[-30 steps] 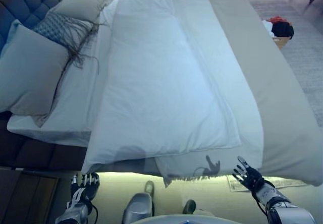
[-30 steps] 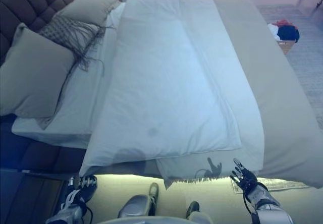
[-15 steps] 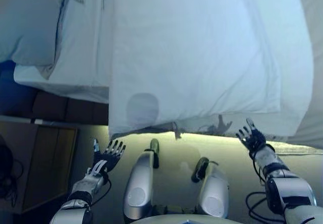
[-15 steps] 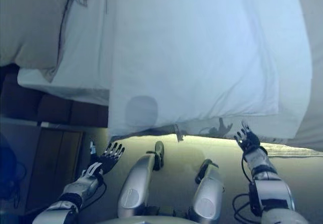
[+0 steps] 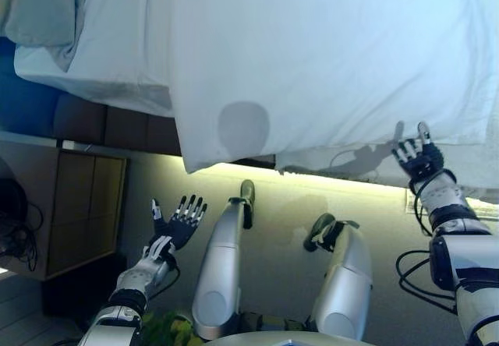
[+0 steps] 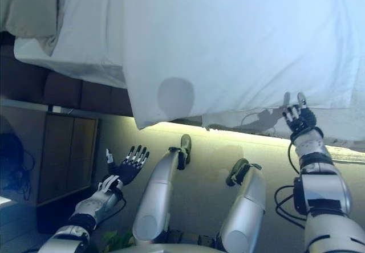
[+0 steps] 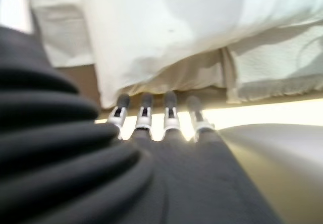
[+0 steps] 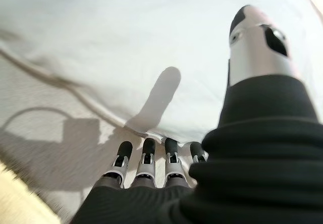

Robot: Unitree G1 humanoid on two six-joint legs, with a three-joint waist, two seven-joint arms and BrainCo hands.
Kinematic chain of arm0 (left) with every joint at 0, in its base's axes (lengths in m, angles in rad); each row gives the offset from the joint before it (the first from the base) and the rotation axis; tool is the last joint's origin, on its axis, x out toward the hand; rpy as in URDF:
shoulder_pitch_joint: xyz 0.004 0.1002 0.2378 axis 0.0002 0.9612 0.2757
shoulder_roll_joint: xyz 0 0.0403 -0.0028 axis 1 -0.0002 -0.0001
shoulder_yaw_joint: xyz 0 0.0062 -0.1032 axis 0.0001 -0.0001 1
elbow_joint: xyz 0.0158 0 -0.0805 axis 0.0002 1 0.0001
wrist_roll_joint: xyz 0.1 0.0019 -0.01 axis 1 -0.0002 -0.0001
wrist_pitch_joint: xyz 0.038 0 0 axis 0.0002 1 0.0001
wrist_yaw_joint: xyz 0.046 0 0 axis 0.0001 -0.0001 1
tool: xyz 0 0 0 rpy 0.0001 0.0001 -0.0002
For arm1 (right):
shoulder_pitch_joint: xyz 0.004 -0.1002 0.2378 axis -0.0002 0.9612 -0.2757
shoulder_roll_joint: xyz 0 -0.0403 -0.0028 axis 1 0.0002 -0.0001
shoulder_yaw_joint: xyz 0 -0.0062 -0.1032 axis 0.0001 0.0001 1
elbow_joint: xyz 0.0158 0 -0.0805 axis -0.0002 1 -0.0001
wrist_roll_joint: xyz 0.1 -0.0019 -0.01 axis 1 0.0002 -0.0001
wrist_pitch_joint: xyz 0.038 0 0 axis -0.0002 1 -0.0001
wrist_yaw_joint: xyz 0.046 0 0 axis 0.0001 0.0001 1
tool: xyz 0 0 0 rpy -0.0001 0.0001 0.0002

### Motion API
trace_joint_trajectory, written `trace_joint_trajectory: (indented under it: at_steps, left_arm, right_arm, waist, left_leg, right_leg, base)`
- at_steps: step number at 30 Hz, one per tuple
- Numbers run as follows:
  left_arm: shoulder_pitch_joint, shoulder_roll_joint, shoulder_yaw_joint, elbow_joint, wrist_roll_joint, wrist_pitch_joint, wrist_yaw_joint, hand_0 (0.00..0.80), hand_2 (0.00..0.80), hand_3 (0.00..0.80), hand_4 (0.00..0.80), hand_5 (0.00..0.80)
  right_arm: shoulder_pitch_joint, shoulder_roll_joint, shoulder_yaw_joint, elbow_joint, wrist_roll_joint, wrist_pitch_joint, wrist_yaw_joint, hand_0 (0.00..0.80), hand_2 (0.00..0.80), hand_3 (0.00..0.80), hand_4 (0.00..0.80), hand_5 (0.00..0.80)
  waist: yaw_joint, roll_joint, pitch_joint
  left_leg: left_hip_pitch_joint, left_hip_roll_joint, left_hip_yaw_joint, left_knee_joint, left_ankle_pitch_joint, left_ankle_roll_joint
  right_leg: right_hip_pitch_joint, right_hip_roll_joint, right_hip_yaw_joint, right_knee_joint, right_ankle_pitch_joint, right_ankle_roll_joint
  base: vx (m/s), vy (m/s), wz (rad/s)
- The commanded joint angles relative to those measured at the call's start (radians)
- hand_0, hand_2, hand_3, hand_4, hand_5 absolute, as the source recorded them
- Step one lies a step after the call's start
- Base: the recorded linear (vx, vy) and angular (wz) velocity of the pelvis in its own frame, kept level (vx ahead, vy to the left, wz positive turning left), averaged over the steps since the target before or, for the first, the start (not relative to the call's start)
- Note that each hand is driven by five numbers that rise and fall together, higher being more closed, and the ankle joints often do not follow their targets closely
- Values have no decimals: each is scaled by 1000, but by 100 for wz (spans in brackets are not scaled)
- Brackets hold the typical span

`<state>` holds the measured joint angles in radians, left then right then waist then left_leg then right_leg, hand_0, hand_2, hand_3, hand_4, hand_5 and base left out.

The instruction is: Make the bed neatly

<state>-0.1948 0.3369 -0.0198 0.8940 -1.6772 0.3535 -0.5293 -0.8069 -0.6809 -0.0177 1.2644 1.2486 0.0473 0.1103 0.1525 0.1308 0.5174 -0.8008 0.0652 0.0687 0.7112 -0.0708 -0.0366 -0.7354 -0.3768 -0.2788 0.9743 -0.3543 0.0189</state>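
The white duvet covers the bed and its near edge hangs over the side in front of me. A fringed blanket hangs below it at the right. A grey pillow lies at the upper left on the white sheet. My right hand is open, fingers spread, at the duvet's hanging edge; the right wrist view shows its fingers close to the white cloth. My left hand is open and empty, low over the floor, short of the duvet's corner.
A wooden nightstand stands at the left beside the dark bed base. A lit strip runs under the bed's edge. Cables lie on the nightstand at the far left.
The camera has tipped down and closer to the bed's edge. My right hand has come down to the duvet's hanging edge. My left hand has come down and opened.
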Motion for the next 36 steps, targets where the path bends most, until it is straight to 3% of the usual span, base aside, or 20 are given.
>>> trace_joint_trajectory:
  at_steps: [1, 7, 14, 15, 16, 27, 36]
  left_arm:
    - [43, 56, 35, -50, -81, -24, -24, 0, 0, 0, 0, 0]
    - [79, 80, 87, -93, -98, -11, -64, 0, 0, 0, 0, 0]
    - [126, 78, 121, -106, -62, 14, -91, 0, 0, 0, 0, 0]
    - [129, 76, 124, -110, -61, 17, -88, 0, 0, 0, 0, 0]
    - [130, 76, 126, -116, -58, 18, -84, 0, 0, 0, 0, 0]
    - [121, 111, 124, -94, -64, 38, -96, 0, 0, 0, 0, 0]
    - [103, 102, 99, -54, -58, 13, -119, 0, 0, 0, 0, 0]
  right_arm:
    - [-68, -99, 21, 13, 55, -43, -19, 0, 0, 0, 0, 0]
    - [-175, -167, 47, 4, 43, -63, -33, 0, 0, 0, 0, 0]
    - [-254, -194, 70, -35, 14, -119, 36, 0, 0, 0, 0, 0]
    - [-258, -195, 73, -40, 1, -129, 43, 311, 311, 311, 311, 311]
    - [-257, -195, 77, -44, -24, -136, 47, 800, 800, 800, 800, 800]
    - [-189, -203, 100, -12, -155, -22, 102, 800, 800, 800, 800, 800]
    - [-80, -104, 111, 4, -179, 27, 174, 800, 800, 800, 800, 800]
  waist:
    - [12, 32, 3]
    - [34, 56, 3]
    - [48, 53, 3]
    - [48, 50, 3]
    - [48, 47, 2]
    - [45, 24, 2]
    - [43, 4, -15]
  left_leg:
    - [34, -18, 13, 68, -161, 19]
    - [6, -31, 8, 71, -148, 18]
    - [17, -28, 3, 70, -146, 14]
    - [21, -26, 2, 68, -144, 13]
    - [25, -25, 1, 66, -142, 13]
    - [87, -11, -5, 37, -125, 6]
    - [217, -4, 1, -96, -81, -12]
  right_leg:
    - [-41, 7, 78, -47, 112, 52]
    - [-76, 3, 78, -18, 102, 44]
    - [-61, 4, 64, -8, 90, 35]
    - [-57, 5, 62, -9, 91, 35]
    - [-52, 5, 60, -11, 92, 34]
    - [20, 4, 29, -44, 105, 33]
    - [155, 15, 4, -191, 151, 53]
  base:
    - [15, -2, 11]
    - [21, -15, 8]
    - [41, -38, 2]
    - [37, -40, -1]
    - [37, -37, -1]
    - [27, -21, -2]
    - [27, 27, -6]
